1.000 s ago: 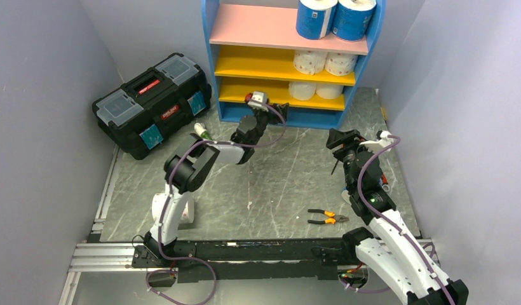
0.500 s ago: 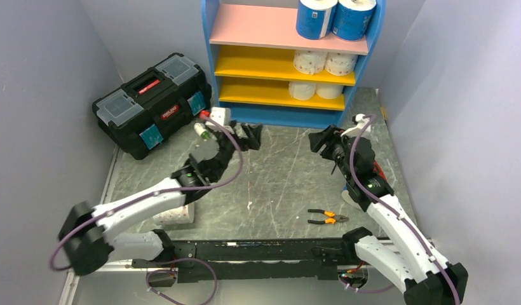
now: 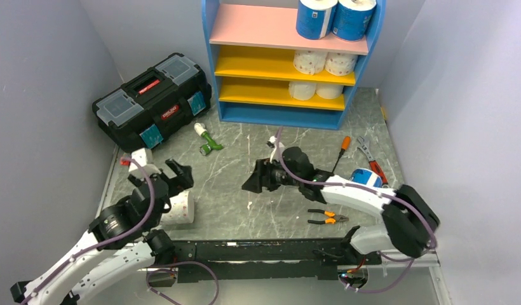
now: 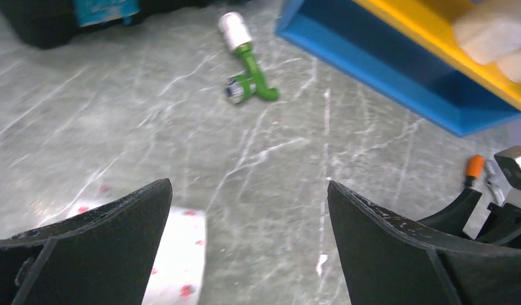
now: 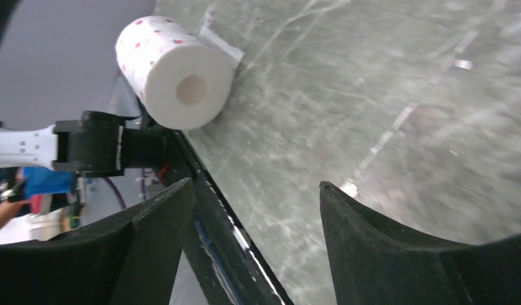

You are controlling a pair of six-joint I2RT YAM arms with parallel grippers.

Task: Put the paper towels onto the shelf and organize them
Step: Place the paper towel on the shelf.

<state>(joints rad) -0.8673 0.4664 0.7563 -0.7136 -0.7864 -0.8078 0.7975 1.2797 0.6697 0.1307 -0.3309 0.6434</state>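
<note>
Down at the near left of the desk [image 3: 245, 222], a dotted roll [image 3: 181, 208] lies on its side, and my left gripper [image 4: 248, 185] hovers close over it, spread wide with nothing between its fingers. My right gripper [image 5: 257, 184], reaching across to mid-desk, faces that same roll from well apart, jaws parted and empty. On the shelf [image 3: 277, 118] at the far side, two blue rolls [image 3: 316, 18] stand on the pink board, two dotted rolls [image 3: 309, 61] lie on the upper yellow board and two white rolls [image 3: 302, 90] on the lower one, all toward the right end. Another blue roll [image 3: 366, 177] sits on the desk behind my right arm, near a screwdriver [image 3: 342, 146] and a wrench [image 3: 366, 149]. I see a black toolbox [image 3: 153, 101] at far left, a green fitting [image 3: 207, 140] near it, and pliers [image 3: 326, 218] by the right base.
</note>
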